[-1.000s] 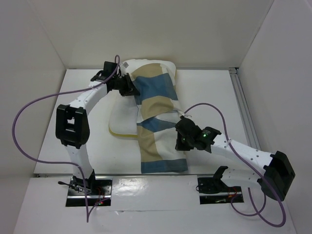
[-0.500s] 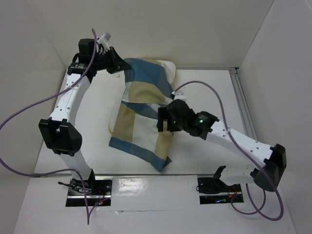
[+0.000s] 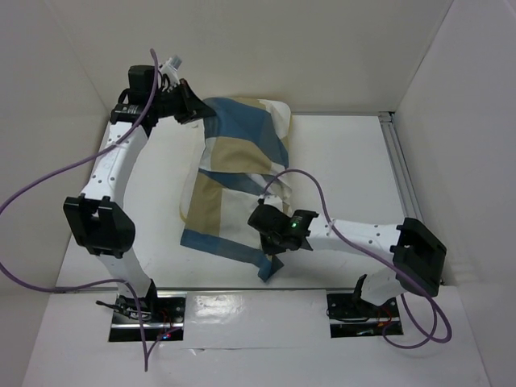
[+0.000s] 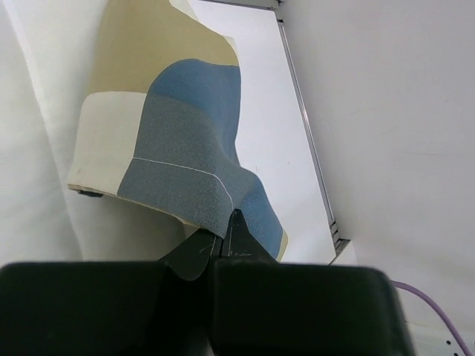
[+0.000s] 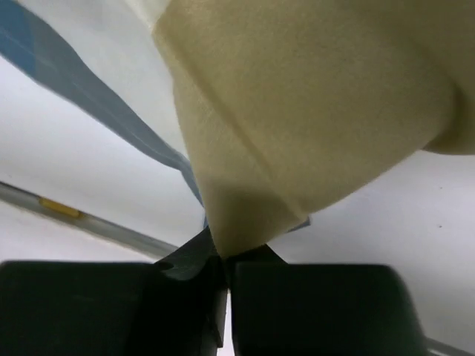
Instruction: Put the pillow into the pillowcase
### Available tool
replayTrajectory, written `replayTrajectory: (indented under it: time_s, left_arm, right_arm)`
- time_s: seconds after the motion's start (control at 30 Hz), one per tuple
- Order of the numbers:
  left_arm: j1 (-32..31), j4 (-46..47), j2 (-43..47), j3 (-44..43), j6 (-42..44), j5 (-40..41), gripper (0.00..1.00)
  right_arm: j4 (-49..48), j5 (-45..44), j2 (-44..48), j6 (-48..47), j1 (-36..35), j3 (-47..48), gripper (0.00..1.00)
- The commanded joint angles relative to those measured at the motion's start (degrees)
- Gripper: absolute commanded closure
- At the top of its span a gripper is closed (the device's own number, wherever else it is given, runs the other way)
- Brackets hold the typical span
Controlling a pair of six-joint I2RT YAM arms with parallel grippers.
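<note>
The checked blue, tan and cream pillowcase (image 3: 238,173) hangs stretched from the back left down to the table's front. My left gripper (image 3: 196,115) is raised at the back left and shut on a blue corner of the pillowcase (image 4: 185,178). My right gripper (image 3: 262,224) is low near the front and shut on a tan fold of the pillowcase (image 5: 297,119). The white pillow shows bare surface beside the cloth; the cloth bulges at the back as if it were partly inside, but I cannot tell.
White walls stand at the back and on both sides. A metal rail (image 3: 401,173) runs along the table's right edge. A purple cable (image 3: 310,189) loops over my right arm, close to the cloth.
My right gripper has moved down and towards the front with the cloth in it, pulling the lower part of the pillowcase. My left gripper stays raised at the back left.
</note>
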State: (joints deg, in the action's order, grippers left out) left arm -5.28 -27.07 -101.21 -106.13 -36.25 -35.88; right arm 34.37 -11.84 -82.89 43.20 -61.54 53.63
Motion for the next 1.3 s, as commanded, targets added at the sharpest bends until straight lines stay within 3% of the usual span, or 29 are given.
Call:
replayTrajectory:
  time_s: [0.0,0.1,0.17,0.3,0.43,0.5,0.57,0.73,0.77,0.8,0.87,0.93,1.13,1.23,1.27]
  left_arm:
    - [1.2,0.3,2.2,-0.3,0.4,-1.0,1.0]
    - [4.1,0.3,2.7,-0.9,0.4,-1.0,1.0]
    - [6.3,-0.3,2.7,-3.8,-0.4,-2.3,1.0]
    - [15.5,0.3,4.3,-7.3,-3.1,-3.6,1.0]
    - [23.4,0.9,8.2,-9.3,-4.5,-3.6,1.0]
    - [26.8,1.4,11.1,-7.4,-6.3,-3.6,1.0]
    - [30.8,2.2,13.4,-4.2,-7.2,-3.6,1.0]
    - [34.6,4.1,20.7,13.7,-7.8,0.1,1.0]
    - [34.6,4.1,22.4,16.4,-7.8,1.9,1.0]
    - [34.6,4.1,23.1,18.7,-7.8,2.7,1.0]
    - [34.6,5.1,23.7,24.1,-7.8,3.4,1.0]
    - [34.6,5.7,23.1,25.9,-7.8,3.9,1.0]
    - [34.6,5.7,21.5,28.1,-7.8,5.3,1.0]
    - [34.6,5.7,21.5,29.6,-7.8,5.3,1.0]
    - [34.6,5.7,21.5,29.6,-7.8,5.3,1.0]
  right_arm:
    - [2.5,-11.1,0.6,0.8,-0.2,8.1,1.0]
    - [3.8,-14.7,1.3,-5.8,5.3,14.9,1.0]
    - [2.6,-15.2,1.3,-15.7,9.6,21.2,1.0]
    - [0.8,-13.9,-5.9,-29.4,18.5,47.4,1.0]
    - [-1.9,-10.0,-11.4,-36.5,19.6,63.3,1.0]
    - [-3.9,-7.2,-12.7,-37.1,19.6,65.3,1.0]
    - [-4.6,-4.4,-13.8,-36.5,20.1,64.0,1.0]
    - [-8.2,3.8,-16.8,-32.3,20.1,51.9,1.0]
    - [-6.0,4.7,-18.4,-31.8,20.1,51.2,0.91]
    - [-4.8,5.4,-19.1,-31.3,19.6,50.7,0.71]
    - [-1.6,3.9,-19.1,-29.9,19.6,48.9,0.14]
    - [-1.0,1.6,-16.7,-27.9,20.7,45.6,0.01]
    - [-2.0,8.1,-4.7,-20.1,32.9,23.7,0.0]
    - [-6.1,17.5,-2.7,-16.2,34.5,10.1,0.0]
    - [-7.9,17.5,-2.7,-15.0,33.9,10.0,0.0]
